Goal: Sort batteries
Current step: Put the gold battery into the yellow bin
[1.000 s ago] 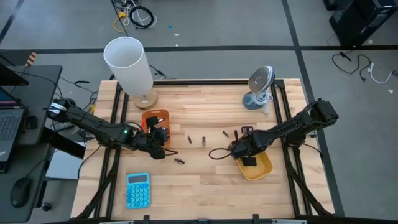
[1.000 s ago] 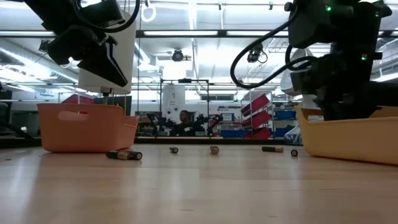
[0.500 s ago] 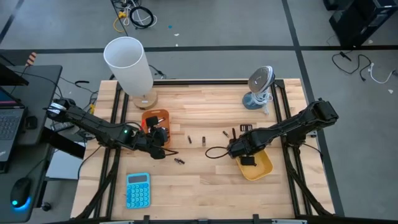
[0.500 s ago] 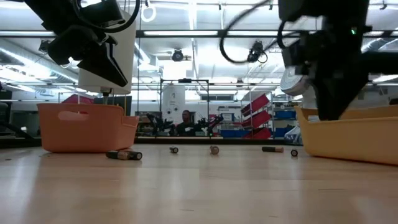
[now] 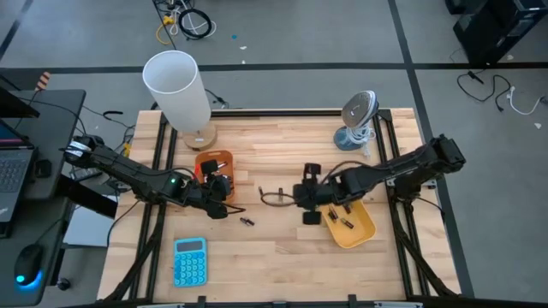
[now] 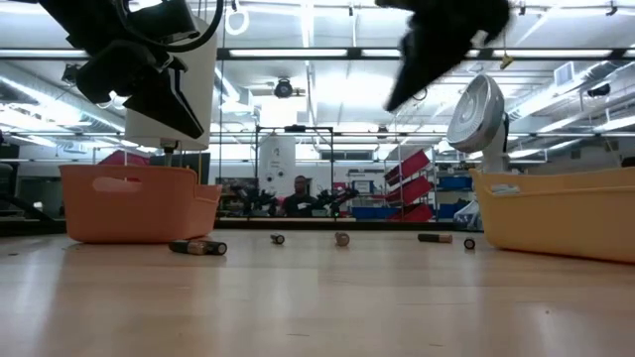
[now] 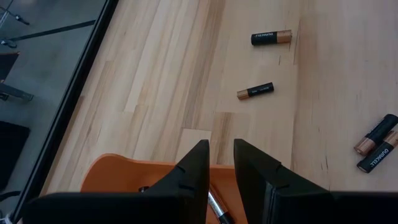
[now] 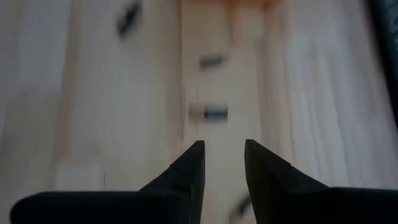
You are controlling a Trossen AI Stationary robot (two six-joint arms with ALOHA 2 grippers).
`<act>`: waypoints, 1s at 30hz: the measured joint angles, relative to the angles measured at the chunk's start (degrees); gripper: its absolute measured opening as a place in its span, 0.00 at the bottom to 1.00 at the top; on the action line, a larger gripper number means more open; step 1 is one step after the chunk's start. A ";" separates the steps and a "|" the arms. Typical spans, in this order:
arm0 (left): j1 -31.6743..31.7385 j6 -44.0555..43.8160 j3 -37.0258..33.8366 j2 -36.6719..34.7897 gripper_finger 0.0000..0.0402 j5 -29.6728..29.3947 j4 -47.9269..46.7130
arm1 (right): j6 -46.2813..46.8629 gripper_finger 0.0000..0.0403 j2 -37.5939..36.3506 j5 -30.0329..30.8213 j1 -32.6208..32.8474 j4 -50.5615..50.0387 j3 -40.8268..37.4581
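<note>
The right gripper (image 5: 301,195), jaws slightly apart and empty, hangs mid-table over loose batteries (image 5: 279,192); centre one cell lengthwise between the fingers before descending. The left gripper (image 5: 221,184), jaws narrowly apart and empty, waits above the orange tray (image 5: 205,159).

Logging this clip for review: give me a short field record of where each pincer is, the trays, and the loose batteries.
left pincer: open, empty, above the orange tray
right pincer: open, empty, over bare table left of the yellow tray
yellow tray contents: batteries inside
loose batteries: several on the wood between the trays, including a pair near the left pincer
other items: blue calculator, white cylinder, small fan
</note>
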 joint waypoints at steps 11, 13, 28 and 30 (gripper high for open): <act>0.02 -0.28 0.00 -0.02 0.19 0.00 0.00 | 11.95 0.25 0.11 0.00 -9.52 16.74 0.02; 0.00 -0.31 0.00 0.00 0.19 0.00 0.00 | 15.47 0.25 0.11 -0.13 -11.67 15.99 0.02; 0.00 -0.42 0.00 0.00 0.19 0.00 0.52 | 26.90 0.25 0.17 -8.31 -21.62 1.66 0.02; 0.00 -0.35 0.00 0.00 0.19 0.00 0.60 | 26.90 0.25 0.59 -8.40 -21.47 1.73 0.04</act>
